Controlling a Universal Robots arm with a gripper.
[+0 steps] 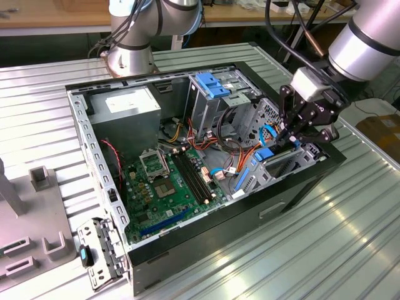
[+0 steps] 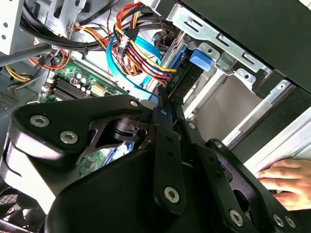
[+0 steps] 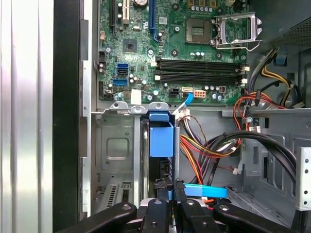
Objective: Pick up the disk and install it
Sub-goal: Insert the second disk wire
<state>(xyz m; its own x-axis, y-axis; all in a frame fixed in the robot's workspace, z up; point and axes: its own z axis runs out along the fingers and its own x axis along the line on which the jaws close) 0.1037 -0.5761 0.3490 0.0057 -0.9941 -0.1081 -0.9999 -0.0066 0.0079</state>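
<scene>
- The gripper (image 1: 292, 139) hangs over the drive cage at the computer case's (image 1: 206, 240) front corner; its fingers (image 3: 165, 187) look nearly closed around the edge of the disk (image 3: 161, 141), though actual contact cannot be told.
- The disk stands on edge in the cage (image 3: 114, 150), just beside the green motherboard (image 1: 172, 184).
- The case lies open on a ribbed metal surface (image 1: 350, 231).
- A hand (image 2: 286, 182) rests outside the case.
- Wooden benches (image 1: 50, 12) line the room behind.
</scene>
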